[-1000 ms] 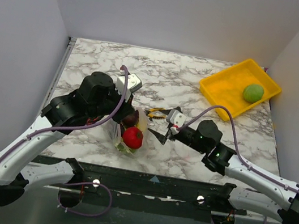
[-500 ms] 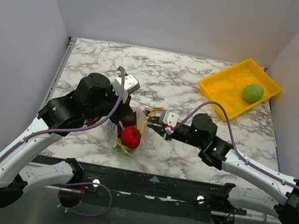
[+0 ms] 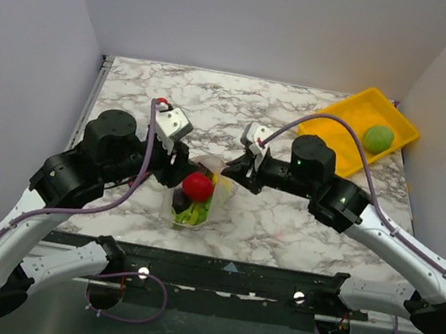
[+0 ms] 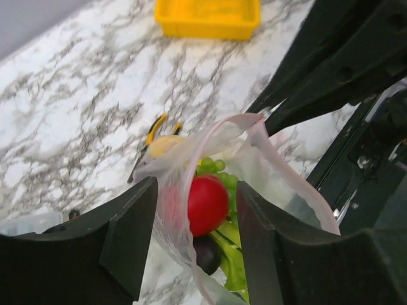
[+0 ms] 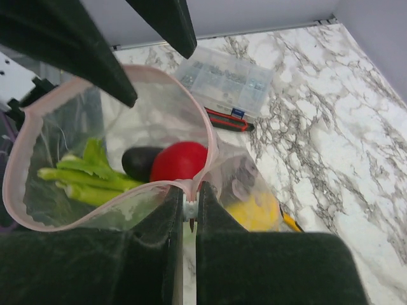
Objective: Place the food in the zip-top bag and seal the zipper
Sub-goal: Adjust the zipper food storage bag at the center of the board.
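Marble (image 3: 281,228), right end effector (image 5: 189,197) clenched on zipper (image 5: 213,143), left end effector (image 4: 196,197) released (straddling bag (image 4: 280,175))

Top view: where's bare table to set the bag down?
Bare marble along the back wall, between the left end effector and yellow tray. Also near the front edge right of the zip-top bag. Crowded around the bag.

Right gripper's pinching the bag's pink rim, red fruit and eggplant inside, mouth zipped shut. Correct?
Not zipped: the right wrist view shows the bag gaping open. The right gripper pinches the pink rim, with red fruit and eggplant inside.
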Robot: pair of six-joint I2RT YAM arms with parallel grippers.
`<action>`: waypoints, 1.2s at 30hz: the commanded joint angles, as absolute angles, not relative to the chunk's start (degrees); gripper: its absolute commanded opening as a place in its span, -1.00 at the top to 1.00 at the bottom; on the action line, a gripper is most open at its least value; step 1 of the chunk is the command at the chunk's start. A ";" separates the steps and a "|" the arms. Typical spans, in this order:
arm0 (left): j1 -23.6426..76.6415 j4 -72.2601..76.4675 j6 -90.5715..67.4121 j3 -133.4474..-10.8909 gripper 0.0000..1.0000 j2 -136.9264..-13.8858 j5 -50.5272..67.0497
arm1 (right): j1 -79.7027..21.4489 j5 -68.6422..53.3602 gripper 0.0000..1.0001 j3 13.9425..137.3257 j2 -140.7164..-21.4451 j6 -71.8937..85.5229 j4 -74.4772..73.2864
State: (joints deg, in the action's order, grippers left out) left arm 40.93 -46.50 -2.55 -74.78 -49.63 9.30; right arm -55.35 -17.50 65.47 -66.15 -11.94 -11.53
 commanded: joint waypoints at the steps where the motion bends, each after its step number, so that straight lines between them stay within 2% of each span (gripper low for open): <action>1: 40.82 -39.04 -0.58 -78.48 -0.30 -48.68 17.31 | -55.23 -16.68 0.99 77.68 -70.56 -5.63 -27.32; 3: 41.37 -37.55 -0.38 -79.61 -0.60 -49.96 18.69 | -55.20 -16.94 0.99 81.84 -73.20 -4.29 -31.39; 8: 45.52 -32.29 4.74 -76.96 -0.72 -51.32 15.81 | -55.20 -15.87 0.99 87.80 -77.25 -1.97 -37.09; 9: 46.27 -31.02 5.42 -75.84 -0.79 -51.17 15.47 | -55.22 -15.47 0.99 88.12 -77.46 -1.72 -37.41; 10: 46.72 -29.80 6.14 -74.67 -0.96 -50.80 15.53 | -55.28 -14.86 0.99 88.30 -77.64 -1.59 -37.72; 15: 47.79 -24.36 9.38 -67.91 -0.97 -48.98 16.52 | -55.23 -15.65 0.99 89.12 -77.62 -2.46 -39.62; 22: 47.90 -27.02 14.74 -66.76 -0.97 -50.85 17.41 | -55.22 -19.31 0.99 90.74 -75.92 -5.14 -43.16; 25: 47.91 -27.63 16.38 -66.96 -0.93 -51.42 18.33 | -55.25 -20.88 0.99 90.45 -75.07 -6.91 -44.47; 32: 47.92 -31.28 17.74 -67.91 -0.66 -54.22 25.71 | -55.21 -22.46 0.99 88.97 -72.92 -9.52 -45.97; 36: 47.90 -32.34 17.70 -67.89 -0.22 -55.12 26.60 | -55.21 -22.81 0.99 87.82 -71.38 -9.67 -45.12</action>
